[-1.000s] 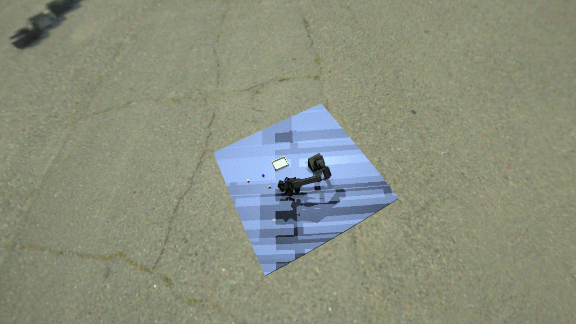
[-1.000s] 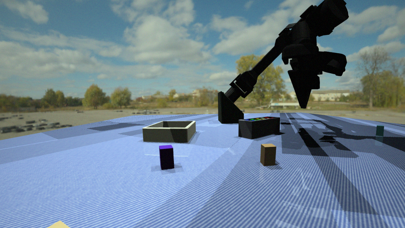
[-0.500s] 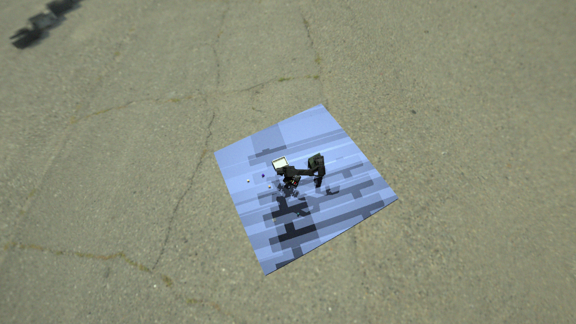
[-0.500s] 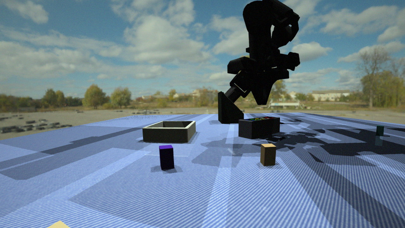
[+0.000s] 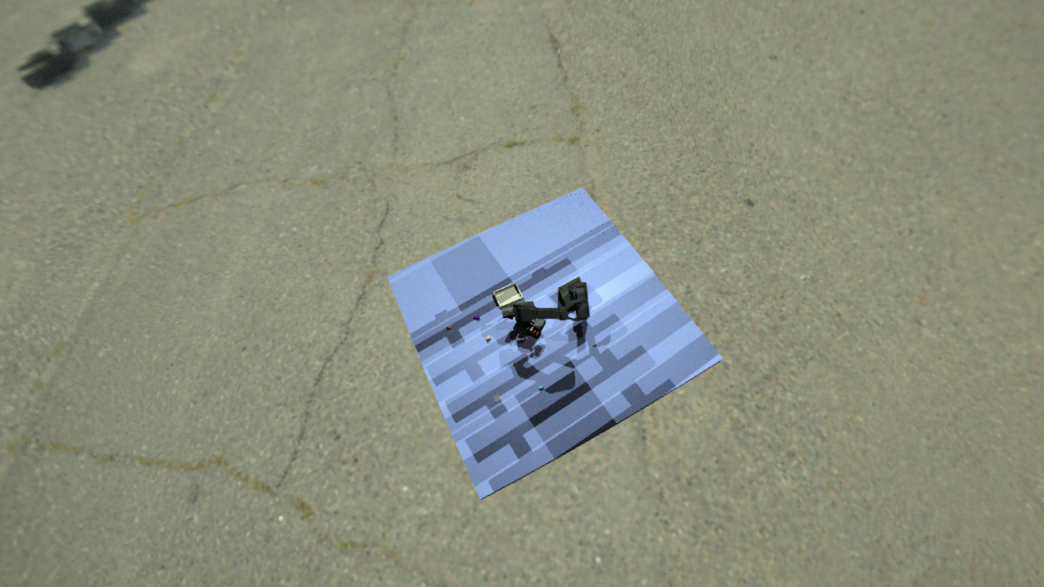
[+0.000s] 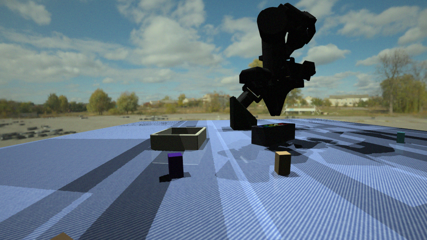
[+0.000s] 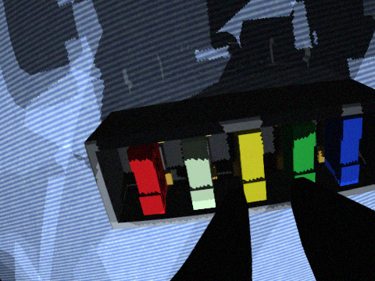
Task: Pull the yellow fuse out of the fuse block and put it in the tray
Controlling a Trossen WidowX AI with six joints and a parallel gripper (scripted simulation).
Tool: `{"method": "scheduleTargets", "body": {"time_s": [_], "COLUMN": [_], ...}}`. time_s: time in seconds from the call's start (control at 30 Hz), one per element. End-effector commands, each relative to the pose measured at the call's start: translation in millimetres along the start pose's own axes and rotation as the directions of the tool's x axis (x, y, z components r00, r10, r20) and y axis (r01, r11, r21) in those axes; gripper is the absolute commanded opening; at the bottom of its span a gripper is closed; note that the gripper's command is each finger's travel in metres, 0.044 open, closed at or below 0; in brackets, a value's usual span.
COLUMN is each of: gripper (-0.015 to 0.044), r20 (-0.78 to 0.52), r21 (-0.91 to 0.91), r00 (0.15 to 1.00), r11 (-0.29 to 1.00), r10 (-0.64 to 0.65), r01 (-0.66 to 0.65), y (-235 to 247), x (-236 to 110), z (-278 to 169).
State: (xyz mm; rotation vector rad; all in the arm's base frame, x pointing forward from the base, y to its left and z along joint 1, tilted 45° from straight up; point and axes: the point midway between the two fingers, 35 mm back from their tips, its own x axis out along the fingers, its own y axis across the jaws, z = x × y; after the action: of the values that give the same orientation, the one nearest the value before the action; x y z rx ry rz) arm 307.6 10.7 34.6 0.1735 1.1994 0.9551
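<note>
The black fuse block [image 7: 208, 115] [image 6: 273, 135] holds a row of fuses. The yellow fuse [image 7: 252, 161] sits in its slot, between a pale green fuse [image 7: 200, 179] and a green fuse [image 7: 305, 153]. A red fuse [image 7: 147, 177] and a blue fuse [image 7: 348, 153] stand at the ends. My gripper [image 7: 267, 196] [image 6: 274, 113] hangs a short way above the block, fingers pointing down. A narrow gap shows between them, with nothing in it. In the wrist view the gap lines up about with the yellow fuse. The open tray [image 6: 179, 140] [image 5: 507, 288] stands left of the block.
A purple block [image 6: 175, 165] and a tan block [image 6: 282, 162] stand on the mat in front of the tray and the fuse block. A teal block [image 6: 400, 137] stands far right. The arm's base [image 6: 240, 117] [image 5: 574, 297] is just behind the fuse block.
</note>
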Motion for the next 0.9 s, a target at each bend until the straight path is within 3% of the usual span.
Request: {"method": "scheduleTargets", "body": {"time_s": [0.0,0.87], "gripper": [0.0074,0.0074], "r20": [0.0,0.001], "r21": [0.005,0.005], "r00": [1.0,1.0], "r11": [1.0,1.0], "r10": [0.004,0.005], "r01": [-0.004,-0.005], "y": [1,1], "x": [5,22], "z": [-1,-2]}}
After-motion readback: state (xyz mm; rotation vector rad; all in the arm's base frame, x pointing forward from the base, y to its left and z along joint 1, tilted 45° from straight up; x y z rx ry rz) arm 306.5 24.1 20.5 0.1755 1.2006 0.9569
